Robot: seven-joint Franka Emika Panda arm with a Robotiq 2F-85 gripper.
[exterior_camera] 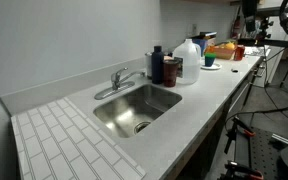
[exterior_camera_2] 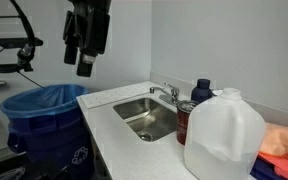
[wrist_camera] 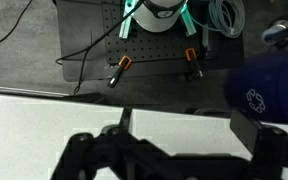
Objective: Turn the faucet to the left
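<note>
My black gripper (exterior_camera_2: 81,63) hangs high over the white bench (exterior_camera_2: 114,128) near its edge, to one side of the blue bin (exterior_camera_2: 44,110), jaws apart. The small chrome faucet (exterior_camera_2: 167,93) stands behind the steel sink (exterior_camera_2: 144,122), well apart and lower, its thin spout seemingly angled over the basin.

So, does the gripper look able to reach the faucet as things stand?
Probably yes: the gripper hangs high up, nothing stands between it and the faucet, and the jug and dark bottle sit beyond it.
</note>
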